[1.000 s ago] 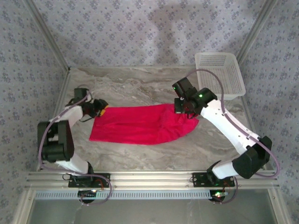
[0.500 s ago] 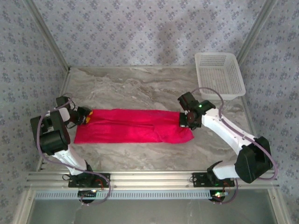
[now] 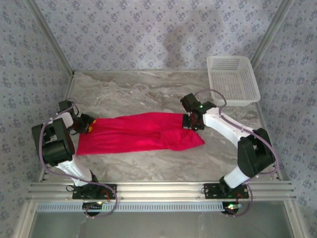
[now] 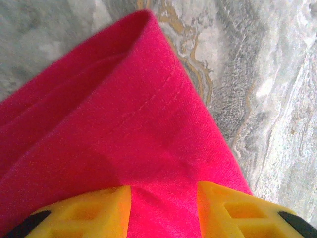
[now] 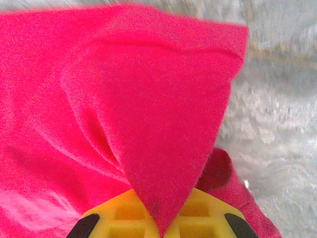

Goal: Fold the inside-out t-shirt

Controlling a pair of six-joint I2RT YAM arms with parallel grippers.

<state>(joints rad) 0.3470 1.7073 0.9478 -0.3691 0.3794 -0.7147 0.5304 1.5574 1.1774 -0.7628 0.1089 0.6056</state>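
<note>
We look down on the whole table [image 3: 148, 94] from high behind; both wrist views press close on the shirt [image 3: 133, 136] it shows.

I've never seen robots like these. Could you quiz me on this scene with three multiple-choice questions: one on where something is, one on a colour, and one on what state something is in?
1. Where does the white basket stand on the table?
A. At the far right corner
B. At the near left corner
C. On top of the cloth

2. What colour is the t-shirt?
A. Blue
B. Red
C. Green

3. How do the left tool and the right tool stand?
A. Both open, well clear of the shirt
B. The left part open, the right shut on the shirt
C. Both inside the basket

Answers:
1 A: the top view shows it at the table's far right corner.
2 B: it is bright red in all three views.
3 B: the left wrist view shows that tool's jaws apart, the right one shows red cloth pinched, and the shirt lies stretched between the two.
</note>
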